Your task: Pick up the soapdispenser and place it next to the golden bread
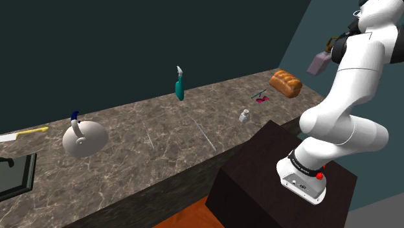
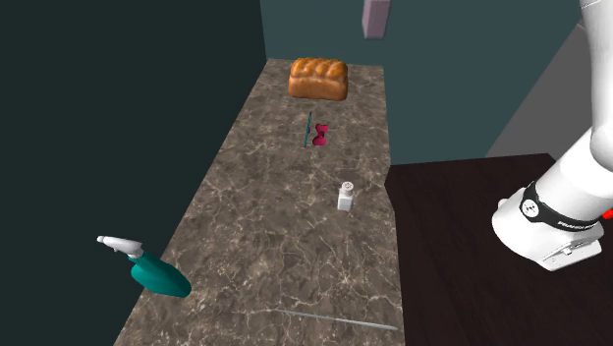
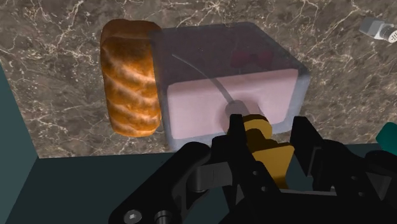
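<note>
The soap dispenser (image 3: 222,83) is a pale pink, see-through block with a golden pump (image 3: 263,141). My gripper (image 3: 270,137) is shut on that pump, and the body hangs below the fingers. In the shoulder view the dispenser (image 1: 320,62) hangs in the air under the gripper (image 1: 332,46), above the counter's far end. The golden-brown bread loaf (image 1: 286,83) lies on the dark marble counter (image 1: 168,139) below. Looking down the gripper, the loaf (image 3: 130,76) lies just beside the dispenser. In the second exterior view the dispenser (image 2: 374,18) hovers above and behind the loaf (image 2: 318,78).
Between the loaf and the stand (image 1: 272,175) lie a small red object with a green stick (image 2: 319,133) and a white shaker (image 2: 346,195). A teal spray bottle (image 1: 179,86), a white kettle (image 1: 84,138), a yellow-handled knife (image 1: 26,133) and a sink (image 1: 13,175) sit farther along. A teal wall (image 2: 442,59) ends the counter.
</note>
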